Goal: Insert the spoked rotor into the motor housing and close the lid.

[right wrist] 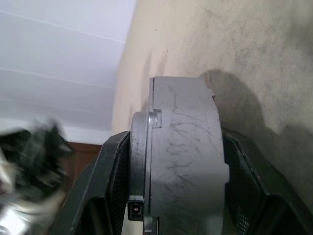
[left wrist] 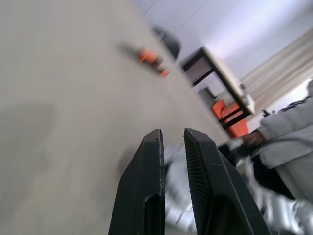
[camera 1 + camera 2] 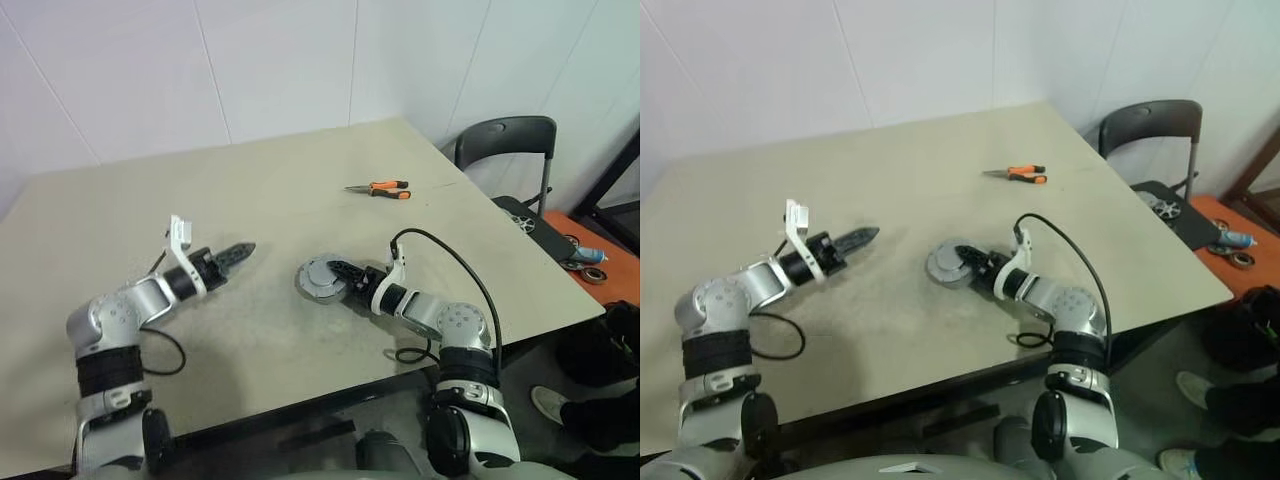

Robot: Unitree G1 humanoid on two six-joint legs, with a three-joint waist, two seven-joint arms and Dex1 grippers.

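Right wrist view shows the motor housing (image 1: pixel 183 152) close up: a thick, round, dull grey metal piece with fine scratches, a step along one edge and a small plug hole low on its side. Its two black fingers (image 1: pixel 110 181) press on it from both sides, spread wide enough to fit round it, so the right gripper (image 3: pixel 345 278) is pinching the housing. From the head views the housing (image 3: pixel 320 277) sits near the middle of the table (image 3: pixel 300 190), a bit toward the robot's right side, and it looks like a grey round puck with a flat top. I cannot tell if it touches the table or is lifted a little. I cannot see the windings, the rotor or the lid as separate parts from here. The left gripper (image 3: pixel 238 251) hangs above the table, well apart from the housing and to its left. Its two fingers (image 2: pixel 144 191) are pressed close together with only a thin slit between them, and they hold nothing. I count one housing, two grippers and four black fingers. Farther back on the table lies one pair of pliers (image 3: pixel 380 189) with orange handles. Beyond the far right corner stands one dark chair (image 3: pixel 505 145). At the right edge of the table there are two shoes.
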